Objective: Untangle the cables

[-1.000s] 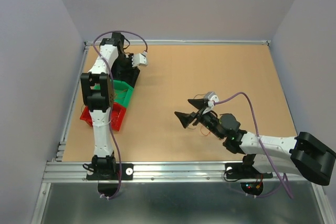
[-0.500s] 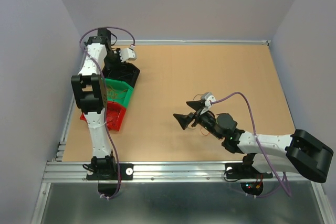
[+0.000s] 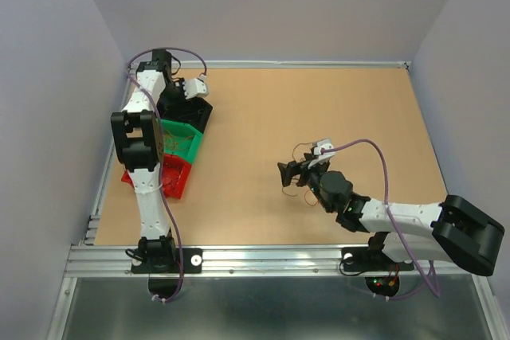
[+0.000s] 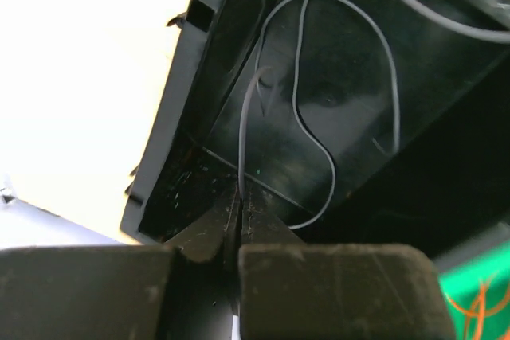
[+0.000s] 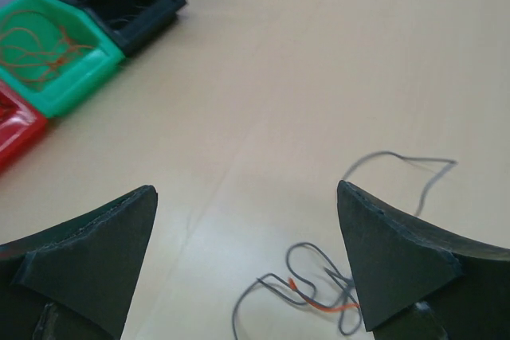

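Black bin [image 4: 211, 61] under left end effector [image 4: 240, 197] pinching cable [image 4: 245, 125]; right end effector [image 5: 245, 190] spread.

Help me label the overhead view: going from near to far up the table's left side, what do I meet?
red bin → green bin → black bin → left hand, shut on a grey cable at that bin's far end.
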Action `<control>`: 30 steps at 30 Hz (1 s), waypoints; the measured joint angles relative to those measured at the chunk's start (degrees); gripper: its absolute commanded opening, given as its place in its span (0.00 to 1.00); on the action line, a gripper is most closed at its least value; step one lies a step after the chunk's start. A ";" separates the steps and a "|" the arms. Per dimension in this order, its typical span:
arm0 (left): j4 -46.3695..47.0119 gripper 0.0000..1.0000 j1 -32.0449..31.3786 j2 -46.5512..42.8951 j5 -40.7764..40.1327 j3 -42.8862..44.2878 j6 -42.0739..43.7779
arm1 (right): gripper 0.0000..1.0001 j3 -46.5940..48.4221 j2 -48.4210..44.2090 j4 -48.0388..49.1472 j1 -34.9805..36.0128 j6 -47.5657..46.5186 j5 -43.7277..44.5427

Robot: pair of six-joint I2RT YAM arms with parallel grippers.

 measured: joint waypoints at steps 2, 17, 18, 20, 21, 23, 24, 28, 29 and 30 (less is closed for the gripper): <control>0.48 0.20 0.00 1.16 -0.57 0.11 -0.37 | 1.00 0.04 -0.07 -3.78 -0.13 1.14 3.63; 6.88 0.90 0.42 -6.54 3.87 -2.32 -4.33 | 0.65 0.04 -2.32 -21.99 -8.04 11.56 9.35; 7.37 0.90 0.42 -8.26 4.33 -2.60 -4.59 | 0.66 0.04 -2.29 -22.27 -8.17 11.87 8.72; 7.91 0.89 0.42 -11.26 5.03 -4.04 -4.81 | 0.67 0.15 -1.77 -23.06 -8.37 12.81 6.40; 8.13 0.90 0.42 -12.11 5.27 -4.59 -4.92 | 0.68 0.28 -1.42 -23.26 -8.37 13.00 5.77; 9.51 0.99 0.42 -16.22 6.19 -8.33 -5.33 | 0.68 1.57 1.14 -23.85 -8.37 13.53 4.00; 9.99 0.99 0.42 -18.45 6.97 -10.32 -5.64 | 0.54 2.01 1.97 -23.98 -8.37 13.73 3.30; 12.52 0.99 0.42 -25.35 10.40 -18.47 -7.10 | 0.09 4.11 6.47 -24.72 -8.37 14.49 1.07; 13.49 0.99 0.42 -27.12 11.47 -20.76 -7.85 | 0.04 4.35 7.02 -24.74 -8.37 14.45 0.48; 14.23 0.99 0.42 -28.22 12.41 -22.25 -8.66 | 0.01 4.81 7.76 -24.87 -8.37 14.86 -0.28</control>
